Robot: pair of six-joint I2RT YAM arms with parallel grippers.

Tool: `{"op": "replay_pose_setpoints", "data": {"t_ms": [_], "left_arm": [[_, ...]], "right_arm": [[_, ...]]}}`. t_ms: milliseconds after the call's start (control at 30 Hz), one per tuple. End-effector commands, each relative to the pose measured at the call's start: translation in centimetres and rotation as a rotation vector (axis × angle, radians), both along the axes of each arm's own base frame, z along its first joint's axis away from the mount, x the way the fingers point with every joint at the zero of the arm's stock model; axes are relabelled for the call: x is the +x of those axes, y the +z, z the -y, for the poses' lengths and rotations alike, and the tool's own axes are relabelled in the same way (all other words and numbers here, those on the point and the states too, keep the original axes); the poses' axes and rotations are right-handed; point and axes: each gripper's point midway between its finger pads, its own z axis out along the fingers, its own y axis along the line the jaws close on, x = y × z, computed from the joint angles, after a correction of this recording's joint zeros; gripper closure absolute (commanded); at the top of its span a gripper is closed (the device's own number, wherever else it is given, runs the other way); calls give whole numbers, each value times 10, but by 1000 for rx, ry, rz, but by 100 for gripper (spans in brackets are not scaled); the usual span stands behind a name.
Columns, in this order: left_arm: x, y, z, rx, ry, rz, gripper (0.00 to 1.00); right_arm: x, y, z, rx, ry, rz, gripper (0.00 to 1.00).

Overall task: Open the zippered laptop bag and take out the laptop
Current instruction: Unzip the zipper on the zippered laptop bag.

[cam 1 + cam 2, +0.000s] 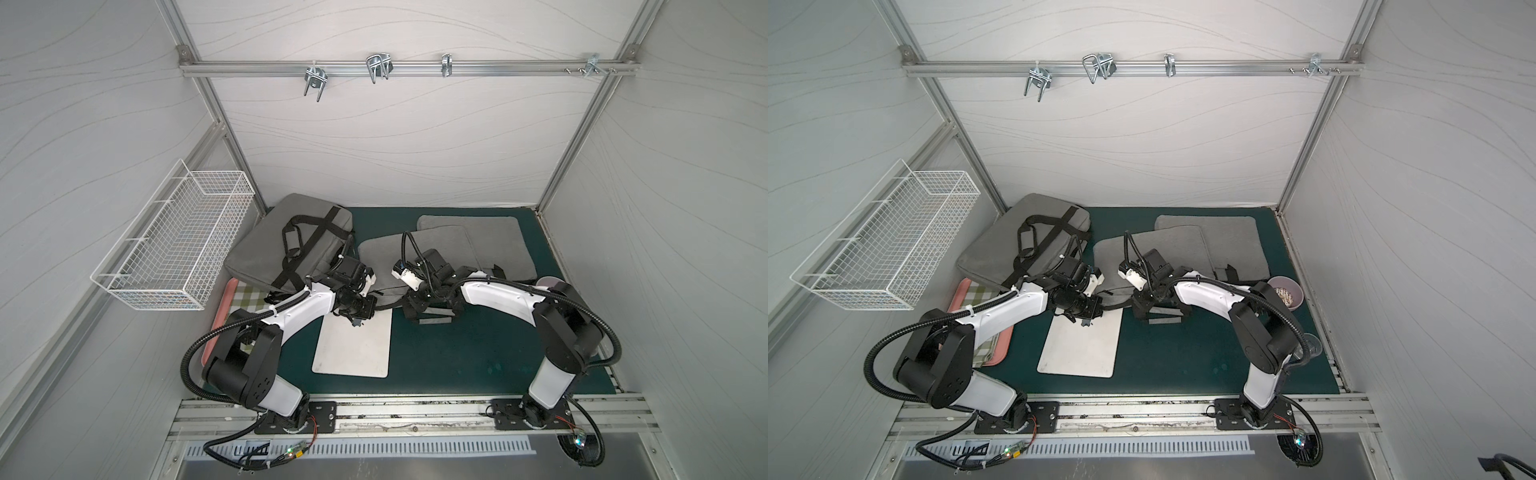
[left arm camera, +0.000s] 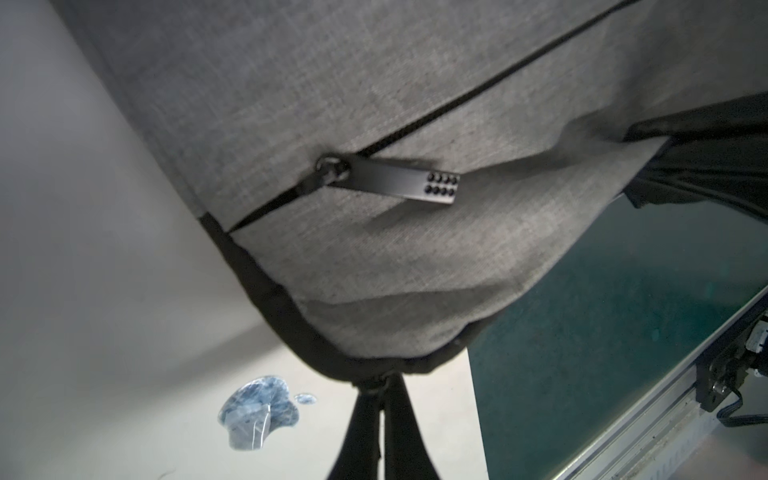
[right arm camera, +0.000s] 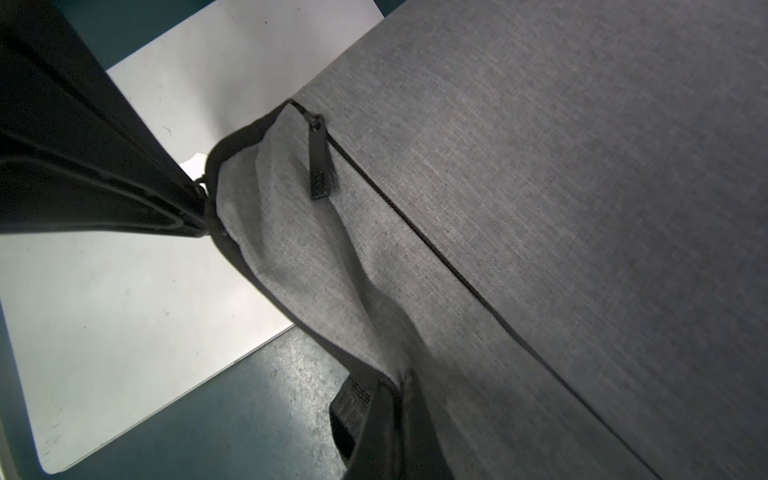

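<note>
Laptop bag (image 1: 382, 257) | left end effector (image 2: 380, 388) and right end effector (image 3: 395, 386) clamp its black edge | risk: fabric slips, dropping onto laptop (image 1: 353, 349)

I see the silver laptop (image 1: 353, 345) lying flat, closed, outside the grey black-edged laptop bag (image 1: 386, 257); the bag's corner overlaps the laptop's far edge, its outer zip (image 2: 399, 183) shut.

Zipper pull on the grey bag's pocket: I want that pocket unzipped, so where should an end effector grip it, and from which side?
Take the zipper pull by its free, dotted end, pinched across the flat faces. It is a flat bar hinged at the slider, lying along the grey bag, so probably come from the dotted end, slipping one finger underneath.
</note>
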Motion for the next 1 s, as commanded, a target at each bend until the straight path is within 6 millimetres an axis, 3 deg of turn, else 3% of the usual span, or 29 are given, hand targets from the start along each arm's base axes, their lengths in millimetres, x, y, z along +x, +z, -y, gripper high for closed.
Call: {"op": "replay_pose_setpoints", "data": {"t_ms": [0, 200, 433, 600, 967], "left_arm": [[17, 12, 21, -55, 26, 21, 100], [26, 18, 42, -112, 27, 35, 100], [33, 10, 9, 32, 66, 39, 100], [37, 12, 10, 39, 93, 26, 100], [18, 14, 39, -10, 123, -41, 92]], "right_arm": [[-20, 15, -31, 109, 73, -38, 100], [-34, 18, -37, 162, 113, -56, 100], [-49, 15, -19, 122, 216, 35, 97], [-60, -4, -8, 27, 303, 103, 96], [-62, -3, -34, 135, 265, 32, 100]]}}
